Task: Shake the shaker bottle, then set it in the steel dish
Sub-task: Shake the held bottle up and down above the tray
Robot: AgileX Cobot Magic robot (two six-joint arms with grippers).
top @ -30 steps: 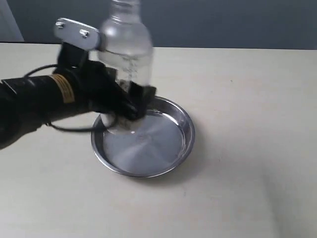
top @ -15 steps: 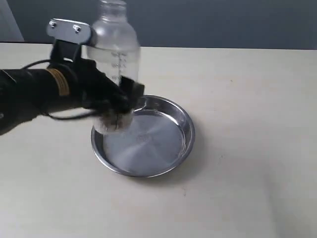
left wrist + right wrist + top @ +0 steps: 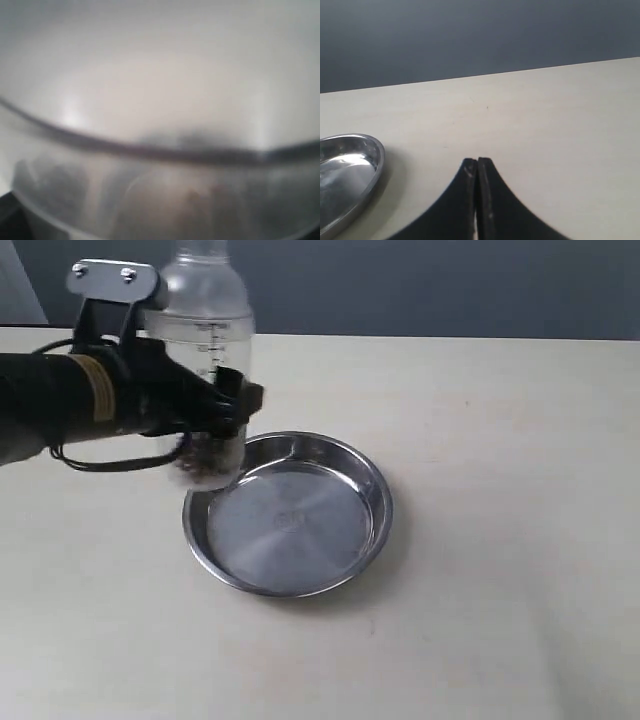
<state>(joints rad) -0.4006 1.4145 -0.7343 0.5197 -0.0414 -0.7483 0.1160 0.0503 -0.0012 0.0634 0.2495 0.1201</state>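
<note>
The clear shaker bottle [image 3: 205, 350] with a printed scale stands upright in the air, its base over the far left rim of the steel dish [image 3: 372, 525]. My left gripper [image 3: 222, 408] is shut around the bottle's lower body, reaching in from the left. Brownish grains show blurred at the bottle's bottom. The left wrist view is filled by the blurred frosted shaker bottle [image 3: 160, 100], and the fingertips show as dark bits in the bottom corners. My right gripper [image 3: 477, 162] is shut on nothing above the bare table, with the steel dish [image 3: 370, 155] off to one side. The right arm is outside the exterior view.
The pale table [image 3: 500, 440] ends at a dark wall behind. A black cable [image 3: 110, 462] hangs under the left arm.
My left gripper has carried the bottle left, from over the dish's inside to over its far left rim. The dish stays put.
</note>
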